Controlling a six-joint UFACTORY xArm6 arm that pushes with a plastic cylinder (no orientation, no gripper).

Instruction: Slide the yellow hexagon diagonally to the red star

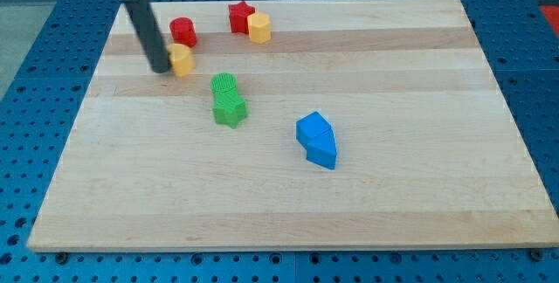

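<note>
Hexagon first: the small yellow hexagon block [182, 59], its outline only roughly readable, sits on the pale wooden worktop [393, 187] near the view's top left. Just above it you find a rounded red block [182, 31], close by or perhaps touching. My tip [162, 69] rests against the hexagon's left side. The tool is a plain dark rod, so it has no jaws to open or close, and it grips nothing.

Look to the view's right along the top edge for the red star block [240, 16], well apart from the hexagon. A second yellow block [259, 27] touches the star's right side.

Toward the centre, a green block with a ribbed top [224, 83] touches a green star block [231, 109] below it. Further right and lower, two blue blocks [316, 140] lie pressed together.
</note>
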